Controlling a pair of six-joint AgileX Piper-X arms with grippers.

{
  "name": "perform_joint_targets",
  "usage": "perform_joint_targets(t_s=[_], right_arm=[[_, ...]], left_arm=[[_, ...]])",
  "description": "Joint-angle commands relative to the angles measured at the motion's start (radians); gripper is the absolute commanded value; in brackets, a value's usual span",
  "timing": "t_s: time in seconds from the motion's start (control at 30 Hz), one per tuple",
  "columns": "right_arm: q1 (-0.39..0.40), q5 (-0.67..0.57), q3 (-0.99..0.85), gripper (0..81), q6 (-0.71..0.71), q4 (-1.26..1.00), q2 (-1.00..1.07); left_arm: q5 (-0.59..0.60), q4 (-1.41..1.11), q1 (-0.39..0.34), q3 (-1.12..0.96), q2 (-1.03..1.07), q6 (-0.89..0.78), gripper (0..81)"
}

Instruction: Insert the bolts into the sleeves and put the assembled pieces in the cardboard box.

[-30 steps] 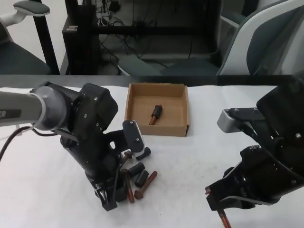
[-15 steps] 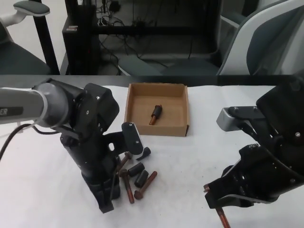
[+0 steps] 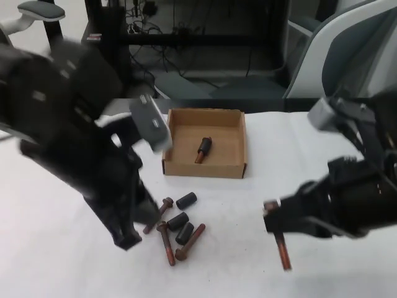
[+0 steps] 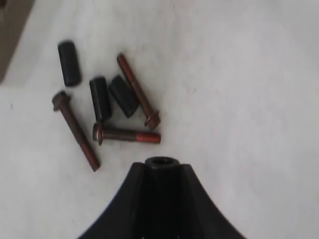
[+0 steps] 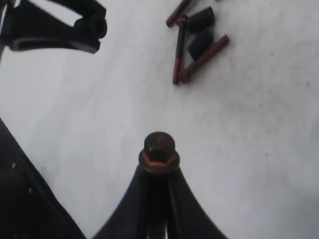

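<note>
- Bench (image 3: 236,267): both arms held above it, well apart.
- Cardboard box (image 3: 205,169): one assembled piece (image 3: 203,149) lies inside.
- Left gripper (image 4: 162,172): pinching a black sleeve (image 4: 161,161), bore facing outward.
- Right gripper (image 5: 158,172): clamped on a bolt (image 5: 158,148) just under its head.
- Loose bolts (image 4: 127,135) and loose sleeves (image 4: 99,98): heaped near the box.
- Risk: a slight tilt at mating could jam the thread on the bore's rim and twist either piece loose.

Copper bolts (image 3: 167,245), black sleeves (image 3: 186,200) loose near cardboard box (image 3: 205,169), assembled piece (image 3: 203,148) inside

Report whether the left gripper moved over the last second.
Yes. The left gripper has shifted up the high view, closer to the brown cardboard box.
</note>
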Motion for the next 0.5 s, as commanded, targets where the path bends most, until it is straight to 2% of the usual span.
perform_joint_targets(t_s=[0.0,0.3,0.47], right_arm=[[-0.006,-0.023,-0.002,0.0,0.067,-0.094,-0.013],[-0.006,-0.041,-0.002,0.0,0.233,-0.356,-0.013],[-0.006,-0.03,-0.002,0.0,0.268,-0.442,-0.013]], left_arm=[[0.091,0.006,-0.007,-0.005,-0.112,-0.048,1.7],[0.239,-0.054,-0.007,0.071,-0.338,-0.153,1.7],[0.275,-0.235,-0.007,0.218,-0.432,-0.33,1.7]])
